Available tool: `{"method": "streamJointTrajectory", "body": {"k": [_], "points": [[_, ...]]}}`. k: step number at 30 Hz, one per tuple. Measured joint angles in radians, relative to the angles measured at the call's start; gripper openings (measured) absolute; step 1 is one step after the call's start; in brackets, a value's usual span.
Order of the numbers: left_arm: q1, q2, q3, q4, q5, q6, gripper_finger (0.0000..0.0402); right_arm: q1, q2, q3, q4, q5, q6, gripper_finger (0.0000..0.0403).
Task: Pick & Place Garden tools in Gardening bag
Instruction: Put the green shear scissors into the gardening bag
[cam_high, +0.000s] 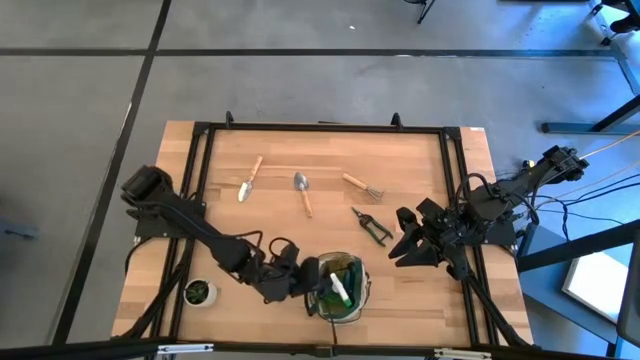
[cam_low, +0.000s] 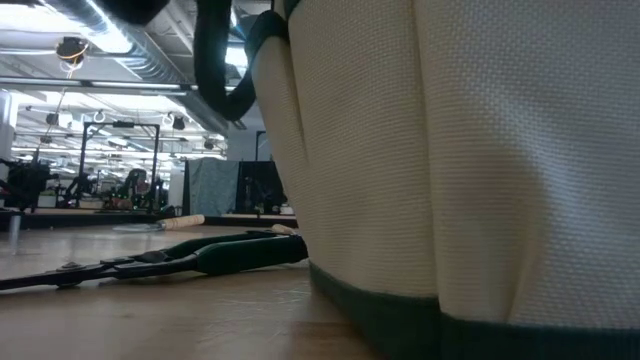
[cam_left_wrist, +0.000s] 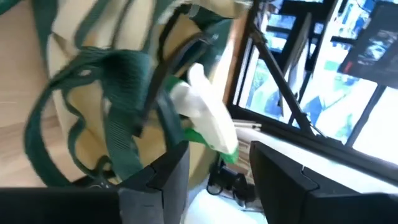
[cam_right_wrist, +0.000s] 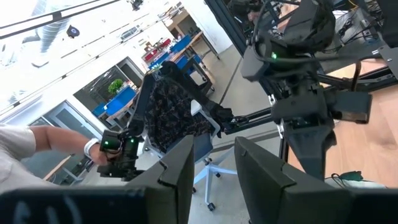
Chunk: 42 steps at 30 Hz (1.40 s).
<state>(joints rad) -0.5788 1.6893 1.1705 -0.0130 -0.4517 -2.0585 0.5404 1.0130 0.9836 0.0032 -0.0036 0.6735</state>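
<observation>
A small potted plant (cam_high: 199, 291) sits on the desk (cam_high: 300, 160), just outward of the left pincer (cam_high: 318, 278); a person's sleeve (cam_right_wrist: 25, 146) shows beyond the right pincer (cam_high: 402, 250).

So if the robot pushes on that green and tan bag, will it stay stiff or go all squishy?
Probably squishy. The gardening bag is woven fabric, and in the left wrist view its loop handles droop and twist, so they would likely flop. Its wall stands up by itself, so it may hold its shape a little. With the spray bottle inside, it might slide rather than tip.
</observation>
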Motion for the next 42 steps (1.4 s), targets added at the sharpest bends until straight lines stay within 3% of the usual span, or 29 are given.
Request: {"method": "streamJointTrajectory", "body": {"k": [5, 11, 18, 24, 28, 31, 38, 42], "points": [[0.008, -0.046, 0.047, -0.093, 0.062, 0.111, 0.0155, 0.000, 0.000, 0.000, 0.000, 0.000, 0.000, 0.0117], [0.045, -0.061, 0.187, -0.325, 0.302, 0.405, 0.0132, 0.000, 0.000, 0.000, -0.004, 0.000, 0.000, 0.0117], [0.073, -0.056, 0.322, -0.585, 0.352, 0.768, 0.0101, 0.000, 0.000, 0.000, -0.007, 0.001, 0.023, 0.0116], [0.113, -0.029, 0.332, -0.585, 0.520, 1.010, 0.0084, -0.016, 0.000, 0.000, -0.007, 0.003, 0.051, 0.0116], [0.113, 0.030, 0.365, -0.608, 0.556, 1.213, 0.0076, -0.036, 0.000, 0.000, 0.001, 0.003, 0.092, 0.0116], [0.105, 0.078, 0.420, -0.650, 0.513, 1.381, 0.0071, -0.047, 0.000, 0.000, 0.009, 0.003, 0.106, 0.0116], [0.059, 0.117, 0.503, -0.766, 0.180, 1.732, 0.0056, -0.051, 0.000, 0.000, 0.018, 0.074, 0.122, 0.0116], [0.048, 0.118, 0.503, -0.753, 0.128, 1.867, 0.0053, -0.051, 0.000, 0.000, 0.016, 0.082, 0.129, 0.0116]]}}
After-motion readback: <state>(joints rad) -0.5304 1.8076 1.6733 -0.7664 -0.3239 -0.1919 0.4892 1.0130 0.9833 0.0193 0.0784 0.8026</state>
